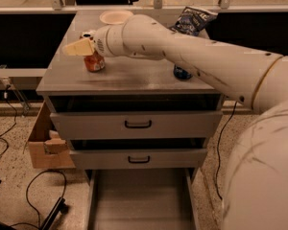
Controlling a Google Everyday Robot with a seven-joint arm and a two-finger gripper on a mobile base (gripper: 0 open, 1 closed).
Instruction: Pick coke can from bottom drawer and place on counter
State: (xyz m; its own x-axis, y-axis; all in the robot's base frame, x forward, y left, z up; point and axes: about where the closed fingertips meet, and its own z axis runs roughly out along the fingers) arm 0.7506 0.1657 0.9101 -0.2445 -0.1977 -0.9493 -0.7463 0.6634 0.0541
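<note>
On the left part of the counter (134, 78) stands the one coke can (94, 63), upright. The gripper (79, 47) is at its upper part; whether it holds the can cannot be told. Right: one blue can (181, 73). Far: one chip bag (192, 19), one plate (116, 17). Of three drawers, the bottom drawer (139, 200) stands open.

can (94, 63) on counter (134, 78), left side | gripper (73, 48) at can's upper part | plate (116, 17) behind can, counter rear | bag (194, 19) rear right | bottom drawer (139, 200) out, under two upper drawers | box (41, 143) on floor, left of cabinet
</note>
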